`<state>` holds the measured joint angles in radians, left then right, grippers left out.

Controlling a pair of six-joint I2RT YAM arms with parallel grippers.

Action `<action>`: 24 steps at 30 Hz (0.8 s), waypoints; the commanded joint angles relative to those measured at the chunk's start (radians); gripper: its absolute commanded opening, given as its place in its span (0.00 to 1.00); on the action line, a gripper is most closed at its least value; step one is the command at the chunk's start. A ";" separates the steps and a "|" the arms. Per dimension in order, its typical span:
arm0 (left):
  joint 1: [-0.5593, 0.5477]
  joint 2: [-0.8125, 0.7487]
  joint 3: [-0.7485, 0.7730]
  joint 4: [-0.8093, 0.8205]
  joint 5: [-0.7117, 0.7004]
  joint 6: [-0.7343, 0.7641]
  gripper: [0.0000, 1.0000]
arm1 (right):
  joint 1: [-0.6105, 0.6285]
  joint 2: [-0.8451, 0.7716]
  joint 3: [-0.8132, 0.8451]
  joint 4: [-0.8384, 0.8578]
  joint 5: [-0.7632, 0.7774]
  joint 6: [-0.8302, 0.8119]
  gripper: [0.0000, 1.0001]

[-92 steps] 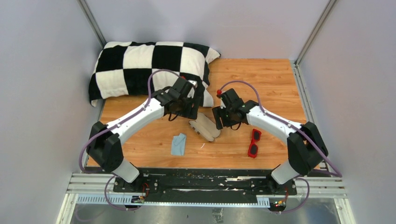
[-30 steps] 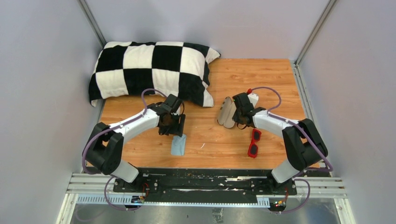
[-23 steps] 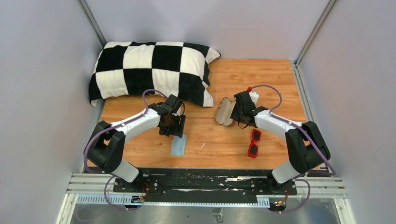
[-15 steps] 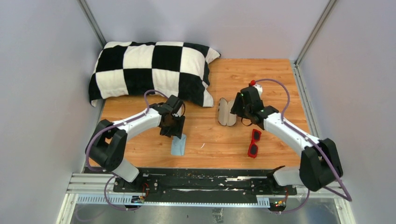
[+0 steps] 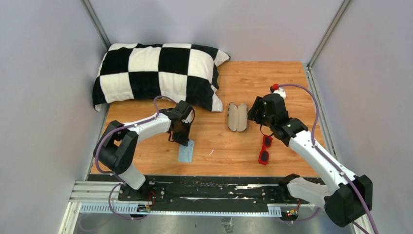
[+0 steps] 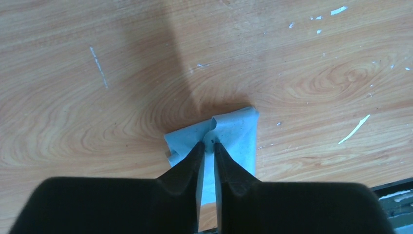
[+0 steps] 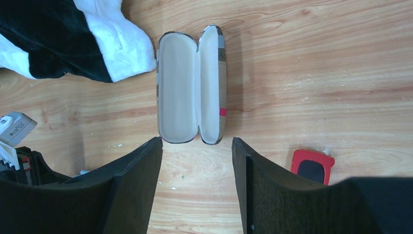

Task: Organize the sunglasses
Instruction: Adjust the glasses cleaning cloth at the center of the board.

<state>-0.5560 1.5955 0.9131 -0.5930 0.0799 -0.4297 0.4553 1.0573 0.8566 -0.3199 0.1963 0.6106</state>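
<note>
— Wooden tabletop (image 5: pixel 282 73), walled enclosure, checkered pillow (image 5: pixel 156 68) at the rear: what has been completed?

— One step can be judged done; the plaid case (image 7: pixel 192 83) is laid open, lining upward, just ahead of the right gripper (image 7: pixel 197 142); that gripper's jaws are spread wide and nothing is held.

— Where are the sunglasses located?

— The sunglasses (image 5: pixel 265 148) are lying on the wood, off to one side of the right gripper toward the arm bases, apart from the case; only one red corner is seen at the lower edge of the right wrist view; they are not yet gripped.

— And the left gripper?

— The left gripper (image 6: pixel 207 146) is pressed nearly together on a raised fold of the light blue cloth (image 6: pixel 234 131); the cloth is pinched near its far edge and otherwise lies on the table beneath the fingers.

— What is left?

— By judgement, most of the task; the sunglasses are to be picked up and placed in the case; the cloth is probably to be added; the case is to be closed.
</note>
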 commanded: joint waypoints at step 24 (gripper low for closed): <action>-0.217 0.051 0.210 0.132 0.234 -0.138 0.25 | -0.010 -0.099 -0.070 -0.098 0.026 -0.015 0.59</action>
<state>-0.7685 1.6566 1.0935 -0.5144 0.2283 -0.5159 0.4557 0.9848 0.8120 -0.3744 0.2115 0.6075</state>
